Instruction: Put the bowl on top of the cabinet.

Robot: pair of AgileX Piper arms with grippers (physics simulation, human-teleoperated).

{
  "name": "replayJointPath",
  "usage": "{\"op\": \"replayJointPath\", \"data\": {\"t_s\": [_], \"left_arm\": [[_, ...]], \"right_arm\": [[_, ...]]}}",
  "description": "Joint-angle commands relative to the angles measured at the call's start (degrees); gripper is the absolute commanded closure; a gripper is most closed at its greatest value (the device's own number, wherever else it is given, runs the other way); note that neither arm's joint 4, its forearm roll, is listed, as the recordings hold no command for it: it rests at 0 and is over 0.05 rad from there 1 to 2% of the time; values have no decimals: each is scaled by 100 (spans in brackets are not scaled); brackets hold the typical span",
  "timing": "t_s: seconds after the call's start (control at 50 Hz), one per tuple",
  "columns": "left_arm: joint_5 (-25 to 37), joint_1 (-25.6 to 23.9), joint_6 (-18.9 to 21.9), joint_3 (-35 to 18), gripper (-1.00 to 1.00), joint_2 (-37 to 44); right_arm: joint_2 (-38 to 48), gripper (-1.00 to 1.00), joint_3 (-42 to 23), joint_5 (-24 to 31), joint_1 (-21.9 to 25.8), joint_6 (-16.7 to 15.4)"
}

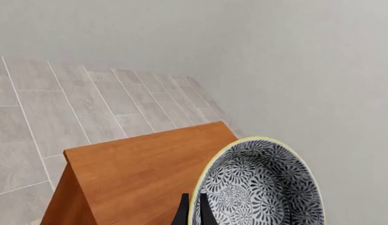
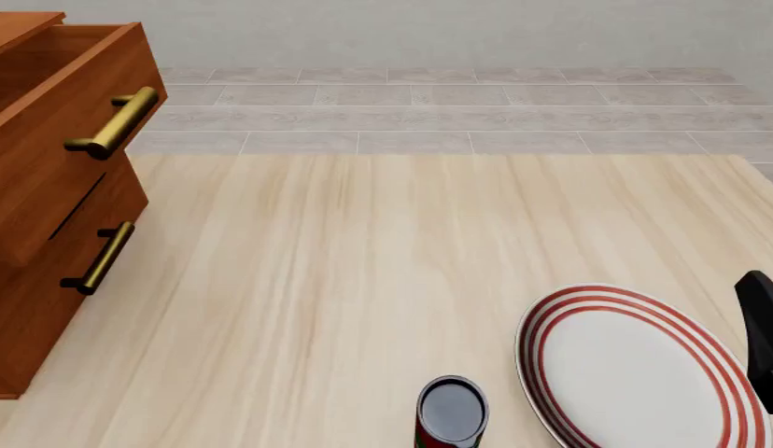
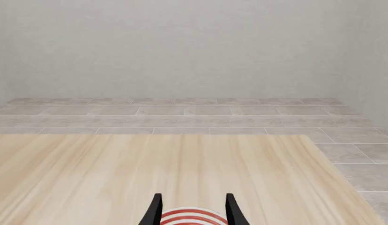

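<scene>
A simulated scene with two robot arms at a pale wooden desk [image 2: 361, 280]. In the left wrist view, the left claw [image 1: 190, 211] pinches the rim of the bowl [image 1: 259, 187], a small deep bowl with a dense dark floral pattern and a thin yellow rim. One dark finger shows on each side of the rim. The bowl is tipped on edge, its inside facing the camera, held up in the air above the flat reddish-brown top of the cabinet [image 1: 144, 173]. The front view does not show the bowl or the left claw. There the cabinet stands at the desk's left edge, with brass bar handles [image 2: 113, 123] and its upper drawer pulled open. The right claw [image 3: 192, 208] hovers open and empty over a white plate with red rings [image 2: 629, 369], beside a dark can [image 2: 452, 411]. The carrying step seems nearly done. The next move would likely be to level the bowl, lower it onto the cabinet top, and release it well back from the edge.
</scene>
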Motion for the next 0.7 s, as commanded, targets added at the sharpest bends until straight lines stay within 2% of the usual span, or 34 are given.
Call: {"op": "replayJointPath", "data": {"t_s": [0.02, 0.14, 0.18, 0.24, 0.26, 0.7], "left_arm": [[-71, 91, 8, 51, 100, 113], [-98, 174, 30, 34, 100, 107], [-97, 169, -179, 58, 100, 223], [-143, 197, -87, 85, 100, 134], [-111, 171, -108, 75, -100, 162], [-180, 178, 87, 137, -100, 15]], "right_arm": [[0, -100, 0, 0, -1, 0], [0, -100, 0, 0, 0, 2], [0, -100, 0, -1, 1, 0], [0, -100, 0, 0, 1, 0], [0, -100, 0, -1, 0, -1], [0, -100, 0, 0, 0, 0]]}}
